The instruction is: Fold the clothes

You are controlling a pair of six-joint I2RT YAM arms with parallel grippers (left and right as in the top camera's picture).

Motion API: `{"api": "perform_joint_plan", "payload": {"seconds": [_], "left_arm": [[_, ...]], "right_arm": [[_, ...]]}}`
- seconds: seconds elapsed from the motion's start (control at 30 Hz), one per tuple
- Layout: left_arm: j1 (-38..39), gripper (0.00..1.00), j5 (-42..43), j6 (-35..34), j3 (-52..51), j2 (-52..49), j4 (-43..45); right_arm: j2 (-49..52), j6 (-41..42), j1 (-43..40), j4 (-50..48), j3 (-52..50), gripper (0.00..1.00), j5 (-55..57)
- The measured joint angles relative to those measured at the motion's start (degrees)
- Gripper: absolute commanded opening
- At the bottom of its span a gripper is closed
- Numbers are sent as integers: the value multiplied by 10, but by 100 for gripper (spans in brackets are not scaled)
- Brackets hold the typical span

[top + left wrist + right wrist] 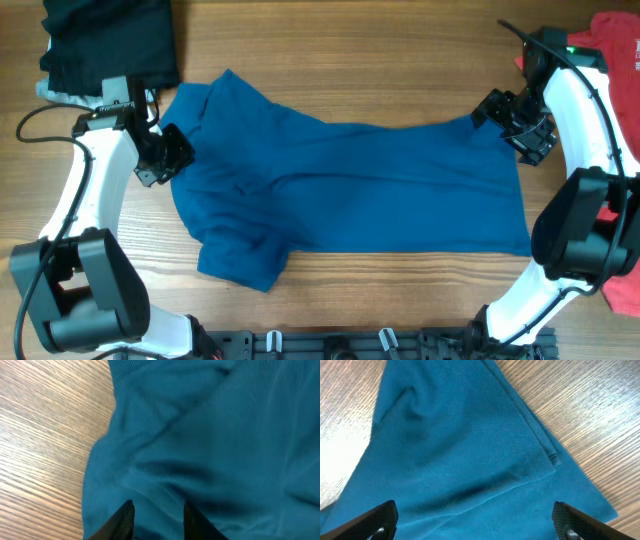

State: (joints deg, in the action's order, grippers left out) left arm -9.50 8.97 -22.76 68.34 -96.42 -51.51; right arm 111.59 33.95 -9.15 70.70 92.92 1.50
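my left gripper [157,521] jaws slightly parted over blue shirt [350,190] near collar, my right gripper [475,524] jaws wide apart above hem corner, holding nothing, wooden table [400,300]

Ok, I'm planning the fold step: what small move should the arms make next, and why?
Probably lower both end effectors to grasp the cloth. The deep-blue short-sleeved cloth shirt lies spread out, the right end effector gapes wide and the left end effector is parted, so neither seems to grip.

Light-brown wood-grain tabletop [380,60] fills overhead frame, grain running L-R. Even light; bright glare patch at left edge, right wrist view.
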Motion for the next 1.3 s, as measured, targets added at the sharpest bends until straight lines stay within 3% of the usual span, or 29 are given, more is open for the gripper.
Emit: {"api": "perform_joint_plan", "payload": {"seconds": [0.07, 0.1, 0.2, 0.33, 0.43, 0.6, 0.87, 0.97, 1.13, 1.3], "left_arm": [[0, 61, 5, 3, 0, 9, -10], [0, 100, 8, 5, 0, 29, -18], [0, 100, 13, 3, 0, 118, -53], [0, 100, 21, -9, 0, 240, -164], [1, 100, 45, -21, 0, 292, -209], [37, 100, 58, -29, -7, 295, -274], [55, 94, 60, -35, -189, 287, -197], [55, 93, 59, -39, -252, 267, -104], [55, 91, 51, -42, -260, 186, -27], [55, 91, 47, -42, -260, 85, -12]], "right_arm": [[-23, 0, 0, 0, -4, 100, -2], [-61, -2, 0, 2, -5, 100, -3], [-168, -3, 0, 52, -5, 100, 1], [-235, 5, 0, 81, -21, 100, 16], [-283, 13, 0, 48, -101, 100, 11], [-367, 25, 0, -1, -273, 100, -23], [-369, 26, 0, -52, -369, 100, -69], [-369, 22, 0, -60, -370, 100, -71], [-369, 7, 0, -61, -371, 100, -75], [-369, 2, 0, -65, -371, 100, -80]]}}
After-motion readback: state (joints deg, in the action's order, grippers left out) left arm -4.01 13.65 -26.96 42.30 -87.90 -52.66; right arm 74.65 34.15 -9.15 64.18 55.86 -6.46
